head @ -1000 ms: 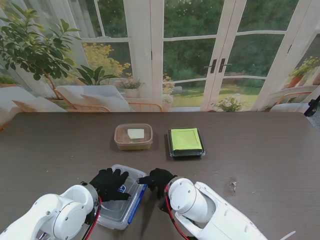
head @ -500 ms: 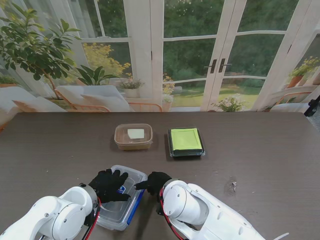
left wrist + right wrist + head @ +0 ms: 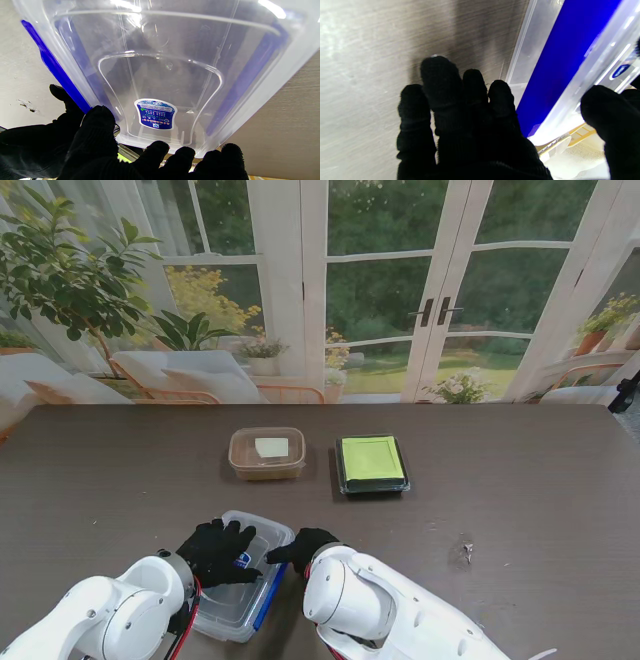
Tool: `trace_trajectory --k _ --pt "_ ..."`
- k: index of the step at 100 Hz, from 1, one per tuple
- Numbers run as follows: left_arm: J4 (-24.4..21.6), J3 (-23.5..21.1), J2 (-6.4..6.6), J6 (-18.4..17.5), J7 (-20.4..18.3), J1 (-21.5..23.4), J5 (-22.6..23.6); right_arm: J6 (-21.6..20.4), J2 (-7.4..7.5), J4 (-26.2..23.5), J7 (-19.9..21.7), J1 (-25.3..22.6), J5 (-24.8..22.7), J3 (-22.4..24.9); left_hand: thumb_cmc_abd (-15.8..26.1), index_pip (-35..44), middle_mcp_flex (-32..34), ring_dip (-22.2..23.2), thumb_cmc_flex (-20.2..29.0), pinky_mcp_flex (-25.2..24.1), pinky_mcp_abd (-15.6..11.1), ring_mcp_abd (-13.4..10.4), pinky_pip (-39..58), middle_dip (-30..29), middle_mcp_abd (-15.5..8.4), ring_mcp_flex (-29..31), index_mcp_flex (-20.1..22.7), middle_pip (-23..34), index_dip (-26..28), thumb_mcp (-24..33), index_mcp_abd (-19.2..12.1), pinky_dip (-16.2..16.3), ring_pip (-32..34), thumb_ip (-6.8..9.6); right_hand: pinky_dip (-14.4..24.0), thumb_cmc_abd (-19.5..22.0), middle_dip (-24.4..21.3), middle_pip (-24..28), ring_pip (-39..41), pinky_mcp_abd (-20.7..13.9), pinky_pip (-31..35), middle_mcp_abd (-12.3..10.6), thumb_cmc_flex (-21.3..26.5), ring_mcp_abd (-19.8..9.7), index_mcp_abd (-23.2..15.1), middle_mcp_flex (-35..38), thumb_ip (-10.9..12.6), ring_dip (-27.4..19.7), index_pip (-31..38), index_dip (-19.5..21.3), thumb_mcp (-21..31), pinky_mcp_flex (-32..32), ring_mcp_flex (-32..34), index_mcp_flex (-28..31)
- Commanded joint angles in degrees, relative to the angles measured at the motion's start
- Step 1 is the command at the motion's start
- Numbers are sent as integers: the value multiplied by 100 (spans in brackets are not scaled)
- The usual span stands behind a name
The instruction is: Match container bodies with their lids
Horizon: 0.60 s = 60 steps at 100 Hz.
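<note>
1. A clear plastic container [image 3: 240,575] with blue side clasps [image 3: 270,588] sits at the near edge of the dark wood-grain table [image 3: 520,490], left of centre and nearest to me.
2. The left hand [image 3: 215,548], gloved in black, lies spread across the container's top, fingers [image 3: 98,125] apart and pressed on the clear plastic; it presses rather than grips, and nothing is closed in it.
3. The left wrist view shows a blue label [image 3: 155,114] on the clear surface, just beyond the fingertips.
4. The right hand [image 3: 298,546], also in a black glove, rests at the container's right edge, its four fingers [image 3: 467,85] held together on the table side of the blue clasp [image 3: 555,70] and its thumb [image 3: 607,110] on the container side.
5. Whether the right hand truly pinches the rim cannot be told from these views.
6. Farther from me, near the table's middle, a brown translucent container [image 3: 267,454] carries a pale square patch on top.
7. Just to its right, apart from it, lies a black tray with a green lid [image 3: 372,464].
8. Glass doors [image 3: 440,290] and a leafy potted plant [image 3: 70,275] stand beyond the table.
</note>
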Motion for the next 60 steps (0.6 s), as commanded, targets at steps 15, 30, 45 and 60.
trace_trajectory --k 15,30,45,60 --pt "288 95 -15 29 -192 220 -94 285 -200 6 125 134 -158 -338 149 195 850 188 -38 -38 -120 -197 -183 453 -512 397 250 1284 142 -36 30 -24 754 127 -132 -463 86 -29 19 204 292 -166 103 -167 -294 455 -136 1 -28 -42 47 1021 485 463" --pt "276 85 -20 48 -160 259 -88 376 -233 75 138 202 -276 -495 165 193 857 187 -40 -35 -124 -202 -182 453 -517 396 253 1285 143 -39 40 -24 753 126 -218 -900 394 306 176 118 360 -275 359 -368 -369 528 -88 85 37 69 813 1131 508 385" --pt "246 64 -23 87 -154 311 -80 442 -274 150 113 228 -369 -587 185 195 855 185 -45 -38 -129 -210 -184 452 -510 389 265 1283 144 -42 36 -24 748 124 -273 -1266 779 1259 927 74 566 -378 701 -664 -488 867 -424 282 496 -497 1532 1457 530 295" --pt "217 37 -27 122 -144 365 -73 559 -302 125 39 173 -425 -569 196 198 860 184 -43 -42 -125 -206 -184 451 -508 389 278 1284 146 -43 47 -23 748 124 -312 -1558 842 1757 1860 130 786 -567 964 -969 -538 1399 -814 594 1022 -977 1863 1976 564 408"
